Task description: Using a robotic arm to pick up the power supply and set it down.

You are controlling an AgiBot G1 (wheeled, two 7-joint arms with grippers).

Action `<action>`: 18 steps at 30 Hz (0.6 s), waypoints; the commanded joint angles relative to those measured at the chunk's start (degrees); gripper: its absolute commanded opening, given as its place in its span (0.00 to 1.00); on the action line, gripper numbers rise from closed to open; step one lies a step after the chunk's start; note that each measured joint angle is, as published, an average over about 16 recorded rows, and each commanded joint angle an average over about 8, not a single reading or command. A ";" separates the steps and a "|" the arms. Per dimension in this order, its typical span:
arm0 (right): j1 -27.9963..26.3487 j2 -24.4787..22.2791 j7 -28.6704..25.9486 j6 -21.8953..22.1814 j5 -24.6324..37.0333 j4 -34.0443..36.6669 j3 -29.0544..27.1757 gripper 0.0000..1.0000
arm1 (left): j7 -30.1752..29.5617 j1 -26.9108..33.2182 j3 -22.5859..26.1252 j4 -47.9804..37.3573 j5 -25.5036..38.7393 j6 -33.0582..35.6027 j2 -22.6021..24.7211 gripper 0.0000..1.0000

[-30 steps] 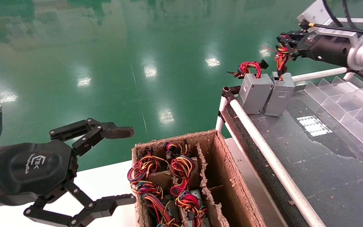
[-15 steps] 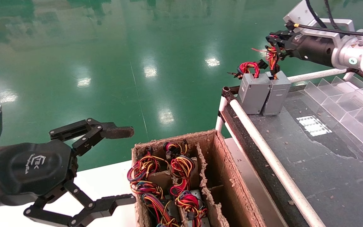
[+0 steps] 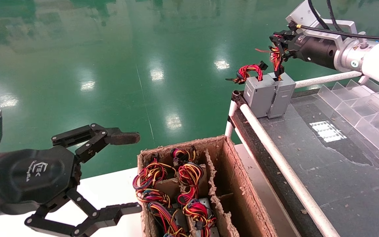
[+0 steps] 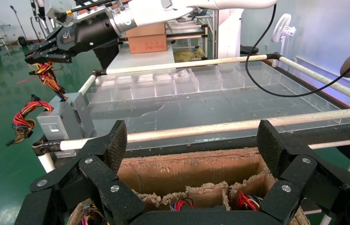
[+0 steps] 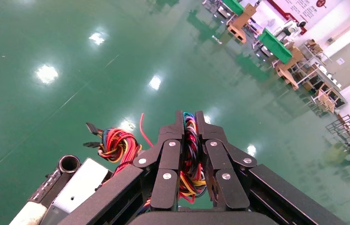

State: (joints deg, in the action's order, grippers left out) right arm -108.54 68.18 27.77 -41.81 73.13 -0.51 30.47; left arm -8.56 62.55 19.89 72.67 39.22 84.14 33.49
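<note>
— So, where is the small grey metal power supply box point(image 3: 281, 95) now?

— It stands upright at the corner of the dark glass-topped table point(image 3: 334, 171), touching a similar grey box with a curled red wire loop point(image 3: 258, 95). The right black two-finger gripper point(image 3: 277, 49) is clenched on its bundle of red, yellow and orange wires point(image 3: 277, 64), above the box.

— Is the bundle a good place to hold?

— I think it is risky. The box looks stiff and rather heavy, while the wires are soft, so it can swing or slip.

— And the other arm?

— The left black gripper with the worn brown fingertip pad point(image 3: 110, 174) is parked beside the brown cardboard box with dividers point(image 3: 239, 184), fingers spread wide.
</note>
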 commanded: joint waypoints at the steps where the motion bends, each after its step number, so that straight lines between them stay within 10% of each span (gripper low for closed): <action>1: 0.16 0.04 0.19 0.09 -0.17 0.07 -0.12 0.26 | 0.00 0.00 0.00 0.00 0.00 0.00 0.00 1.00; 7: 0.14 -0.29 0.45 0.10 -0.46 0.19 -0.33 0.99 | 0.00 0.00 0.01 0.00 0.00 0.00 0.00 1.00; 18: -0.29 -1.05 0.59 -0.30 -0.70 0.37 -0.50 1.00 | 0.01 0.00 0.02 0.00 -0.01 -0.01 -0.01 1.00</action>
State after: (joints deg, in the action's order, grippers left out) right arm -108.75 67.17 28.51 -42.06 72.53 -0.20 30.04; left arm -8.55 62.55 19.91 72.67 39.21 84.13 33.49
